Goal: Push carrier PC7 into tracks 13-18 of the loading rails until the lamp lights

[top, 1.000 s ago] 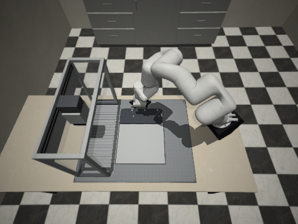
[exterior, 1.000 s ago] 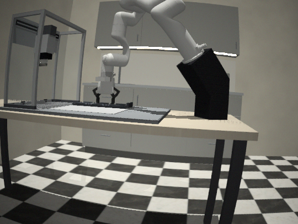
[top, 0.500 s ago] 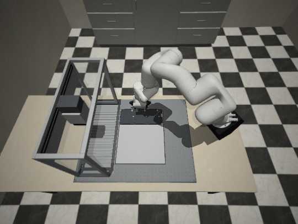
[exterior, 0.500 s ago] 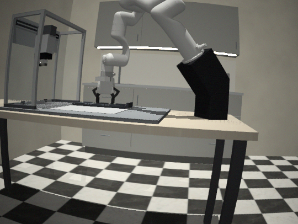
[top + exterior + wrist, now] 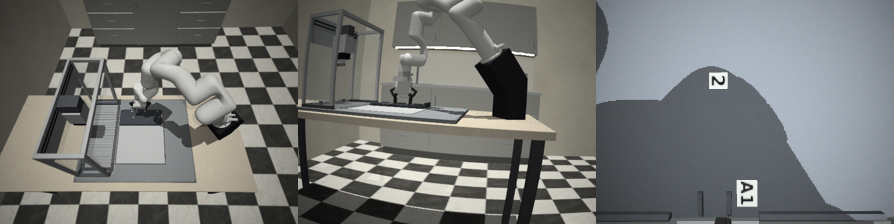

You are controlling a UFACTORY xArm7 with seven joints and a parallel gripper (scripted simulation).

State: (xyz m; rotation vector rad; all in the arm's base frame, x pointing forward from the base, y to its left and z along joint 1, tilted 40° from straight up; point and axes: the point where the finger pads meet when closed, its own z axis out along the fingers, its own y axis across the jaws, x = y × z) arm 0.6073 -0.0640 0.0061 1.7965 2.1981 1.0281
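Note:
Carrier PC7 is a dark flat plate lying on the grey baseplate, just right of the upper end of the loading rails. It also shows low on the deck in the side view. My gripper is open and empty. It points down at the carrier's far long edge, with the fingertips down against it in the side view. The wrist view shows grey deck in shadow with a tile marked 2, a tile marked A1, and a dark strip along the bottom edge. No lamp can be made out.
A large white plate lies beside the carrier, along the rest of the rails. A tall metal frame with a dark head box stands over and behind the rails. The arm's black base is at the table's right.

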